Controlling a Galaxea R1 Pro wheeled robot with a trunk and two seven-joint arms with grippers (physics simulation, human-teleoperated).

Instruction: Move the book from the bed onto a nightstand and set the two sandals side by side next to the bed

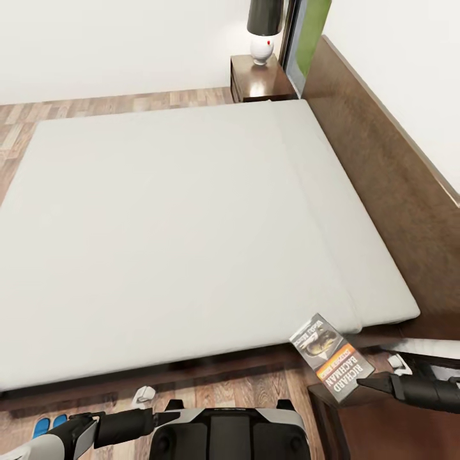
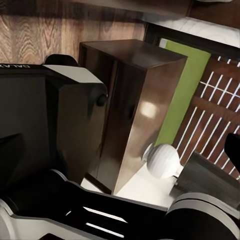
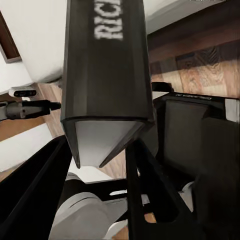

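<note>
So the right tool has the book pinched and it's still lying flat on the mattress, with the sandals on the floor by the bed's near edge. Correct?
Not quite. The book is off the mattress: the head view shows it held past the bed's near corner, above the nightstand, pinched by the right tool. The sandals are on the floor by the near edge, as you said.

Black tapered right gripper [image 1: 364, 383], white-and-black arm shells, glossy black trunk (white-trimmed)
</note>
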